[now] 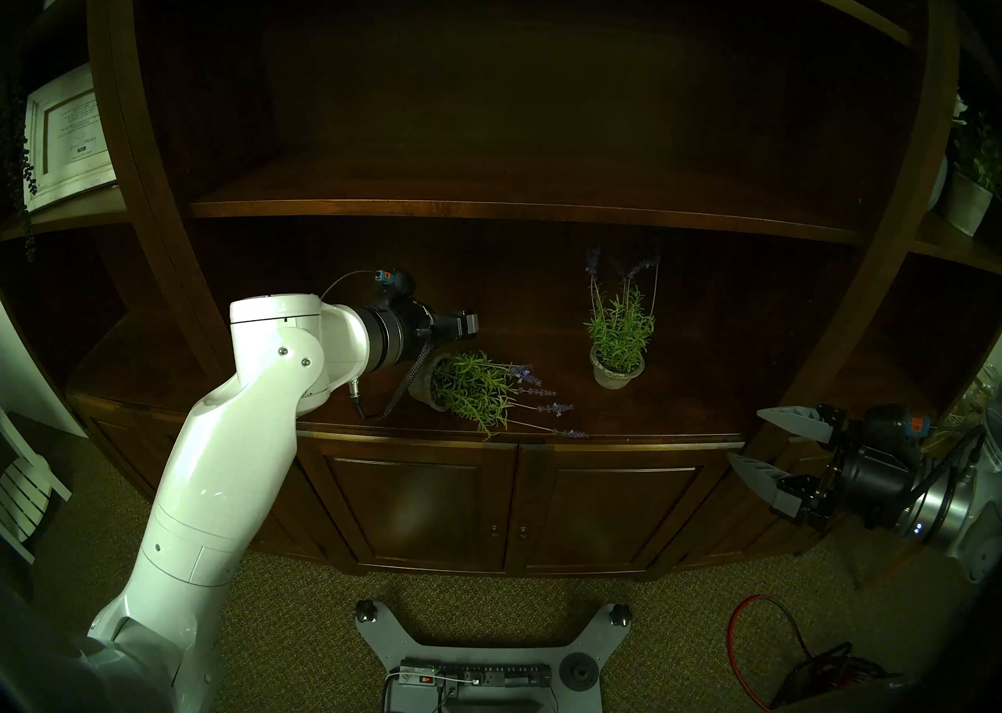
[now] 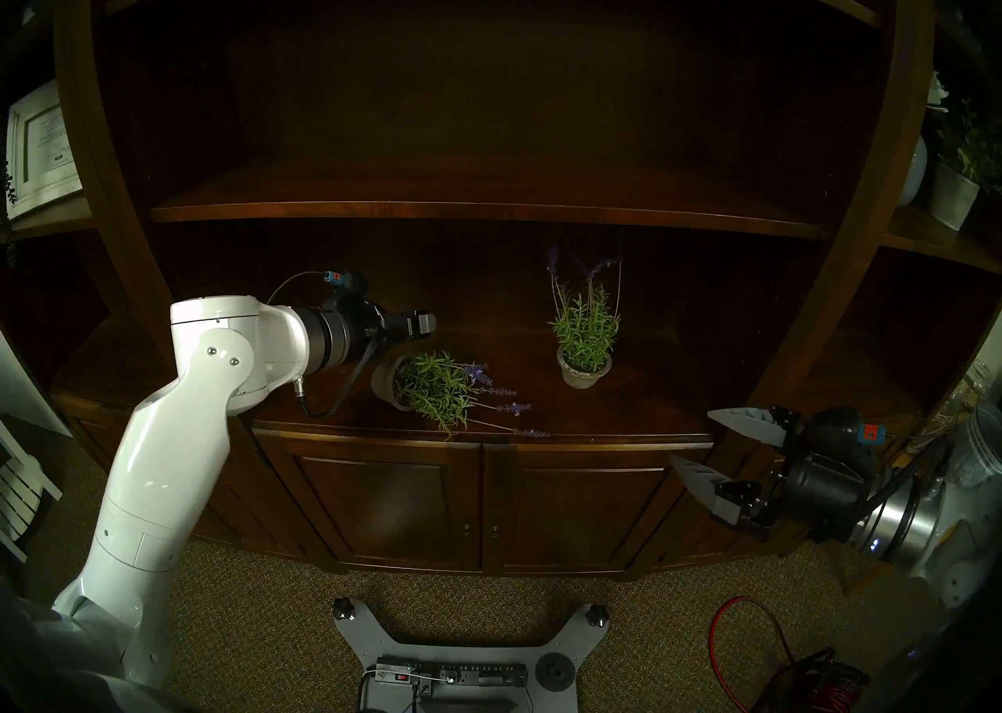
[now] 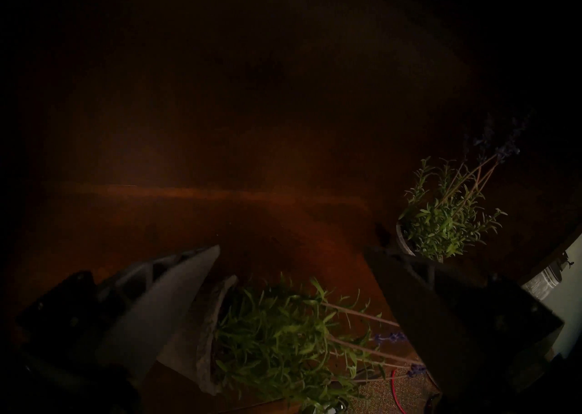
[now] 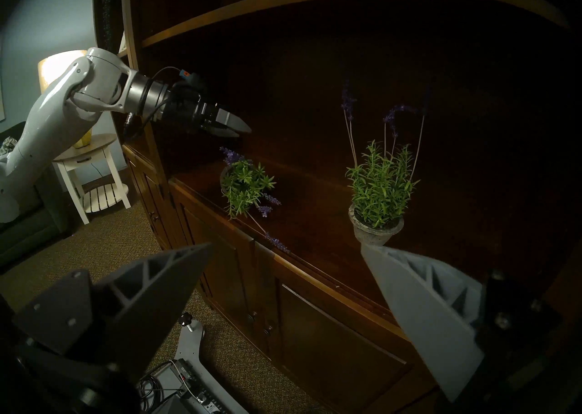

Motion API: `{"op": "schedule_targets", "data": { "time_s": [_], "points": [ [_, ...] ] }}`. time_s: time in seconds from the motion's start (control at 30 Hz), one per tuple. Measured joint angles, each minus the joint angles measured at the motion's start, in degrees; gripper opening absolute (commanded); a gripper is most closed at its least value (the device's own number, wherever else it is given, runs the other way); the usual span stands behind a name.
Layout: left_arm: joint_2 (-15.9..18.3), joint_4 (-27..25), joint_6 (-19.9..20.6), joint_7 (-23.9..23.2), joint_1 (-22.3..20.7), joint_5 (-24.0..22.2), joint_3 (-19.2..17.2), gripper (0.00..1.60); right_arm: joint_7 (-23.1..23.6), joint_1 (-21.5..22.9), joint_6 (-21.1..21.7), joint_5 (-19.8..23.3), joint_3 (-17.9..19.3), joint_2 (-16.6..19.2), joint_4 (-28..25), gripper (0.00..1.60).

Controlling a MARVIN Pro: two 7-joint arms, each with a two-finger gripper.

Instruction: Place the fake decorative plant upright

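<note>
A fake lavender plant [image 1: 477, 389] in a grey pot [image 1: 422, 382] lies on its side on the dark wood cabinet top [image 1: 678, 413], its stems pointing right toward the front edge. It also shows in the left wrist view [image 3: 277, 334] and in the right wrist view [image 4: 245, 185]. My left gripper [image 1: 470, 324] is open and empty, hovering just above and behind the fallen pot [image 3: 204, 341]. A second lavender plant [image 1: 619, 335] stands upright to the right. My right gripper [image 1: 745, 435] is open and empty, off the cabinet's right front.
A wooden shelf board [image 1: 488, 207] spans closely above the cabinet top. The cabinet's side posts [image 1: 846, 316] frame the bay. A framed picture [image 1: 65, 137] stands at left and a white potted plant [image 1: 968, 196] at right. A red cable [image 1: 759, 652] lies on the carpet.
</note>
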Motion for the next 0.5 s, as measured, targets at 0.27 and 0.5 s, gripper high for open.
{"op": "schedule_targets", "data": {
  "time_s": [0.27,0.5],
  "points": [
    [2.5,-6.2,0.0,0.9,5.4,0.5,-1.9,1.60,0.6,-0.3,0.0,0.3,0.0,-0.3,0.0,1.60],
    [4.2,-12.2,-0.1,3.0,10.2,1.6,-4.4,1.60,1.2,-0.4,0.0,0.6,0.0,-0.7,-0.3,1.60]
  ]
}}
